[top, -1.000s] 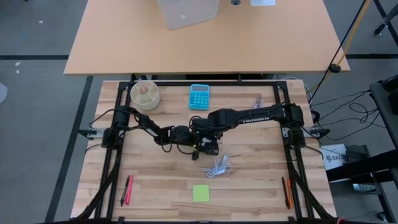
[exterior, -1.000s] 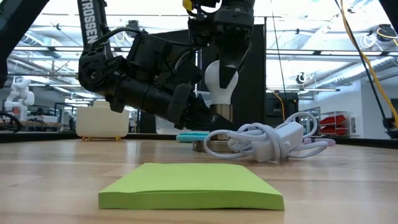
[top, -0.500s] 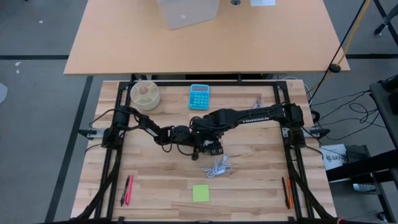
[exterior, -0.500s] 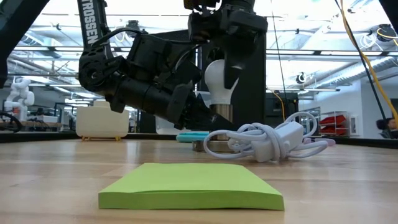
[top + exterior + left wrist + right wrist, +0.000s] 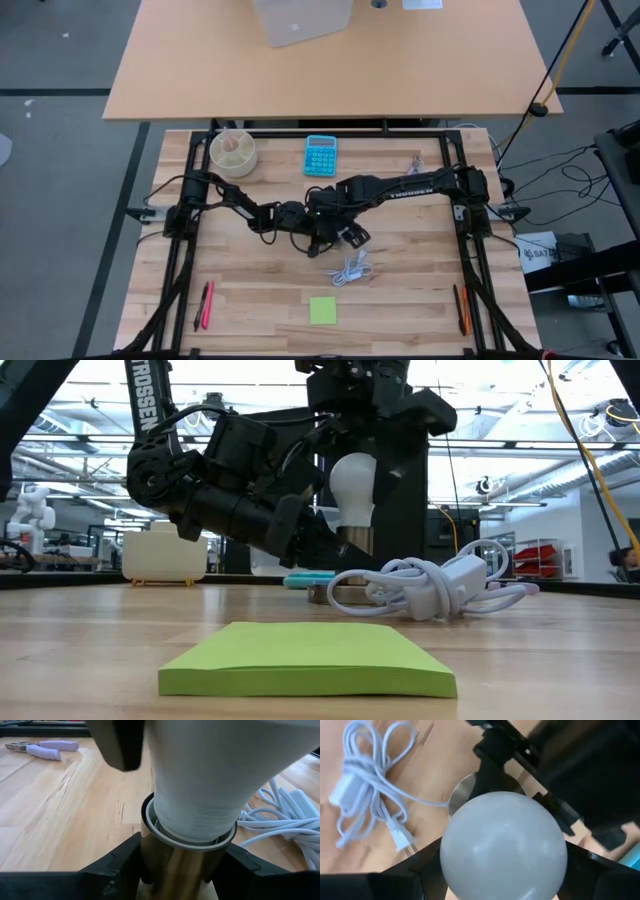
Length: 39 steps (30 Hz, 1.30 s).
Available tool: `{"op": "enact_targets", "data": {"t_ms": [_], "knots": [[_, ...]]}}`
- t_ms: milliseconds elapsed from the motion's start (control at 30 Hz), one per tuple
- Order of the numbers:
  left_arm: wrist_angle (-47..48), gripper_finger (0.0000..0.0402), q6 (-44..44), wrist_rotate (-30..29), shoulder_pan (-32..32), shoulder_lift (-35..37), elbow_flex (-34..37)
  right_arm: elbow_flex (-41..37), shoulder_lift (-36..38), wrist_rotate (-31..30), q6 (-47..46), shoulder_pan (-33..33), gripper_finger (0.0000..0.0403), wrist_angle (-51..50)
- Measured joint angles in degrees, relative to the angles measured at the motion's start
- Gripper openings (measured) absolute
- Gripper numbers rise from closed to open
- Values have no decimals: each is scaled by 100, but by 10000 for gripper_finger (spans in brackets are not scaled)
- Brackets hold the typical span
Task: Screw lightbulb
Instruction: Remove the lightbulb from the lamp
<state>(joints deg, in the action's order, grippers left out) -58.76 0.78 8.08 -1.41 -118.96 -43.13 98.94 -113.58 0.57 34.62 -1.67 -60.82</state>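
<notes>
Bulb: the white lightbulb (image 5: 352, 482) stands upright mid-table, globe up, its narrow end seated in a brass-coloured socket (image 5: 175, 865).
Right gripper: the right gripper (image 5: 356, 460) comes down from above, its dark fingers (image 5: 390, 880) set on either side of the globe, part open around the bulb.
Left gripper: the left gripper (image 5: 172, 872) reaches in low from the side, its jaws clamped on the socket just under the bulb.
Base: a round grey disc (image 5: 465, 795) lies on the wood beneath the socket.
Cord: a coiled white cable (image 5: 351, 268) with its plug lies just beside the socket, on the near side; from table height it covers the foot of the socket.
Notepad: a green sticky pad (image 5: 322, 310) sits nearer the front edge, well apart from the arms.
Calculator: a blue calculator (image 5: 321, 155) lies toward the back of the table, behind the grippers.
Cup: a round pale container (image 5: 233, 151) stands at the back left corner; something lies inside it, but I cannot tell what.
Pens: a pink and a dark pen (image 5: 207, 304) lie at the front left; an orange one (image 5: 462, 308) at the front right.
Pliers: a purple-handled tool (image 5: 42, 749) lies on the wood far from the bulb.
Table: pale wooden planks (image 5: 260, 290), with a black frame around the work area.
</notes>
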Motion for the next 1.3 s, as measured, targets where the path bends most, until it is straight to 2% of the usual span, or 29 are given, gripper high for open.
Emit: {"op": "enact_targets", "data": {"t_ms": [300,567,667,1133,1300], "knots": [[1,197,-24,49,2,0,2,-6,-8,-84,1844,-4,269,99],[-2,197,-24,66,2,0,4,-11,-11,-112,2559,-2,272,177],[-5,197,-42,106,2,0,7,-11,-11,-115,2291,-4,283,195],[-4,197,-44,53,-8,0,-9,12,-9,-40,-59,-72,366,41],[24,197,-18,65,-30,0,-9,13,-8,-124,-884,-98,377,18]]}}
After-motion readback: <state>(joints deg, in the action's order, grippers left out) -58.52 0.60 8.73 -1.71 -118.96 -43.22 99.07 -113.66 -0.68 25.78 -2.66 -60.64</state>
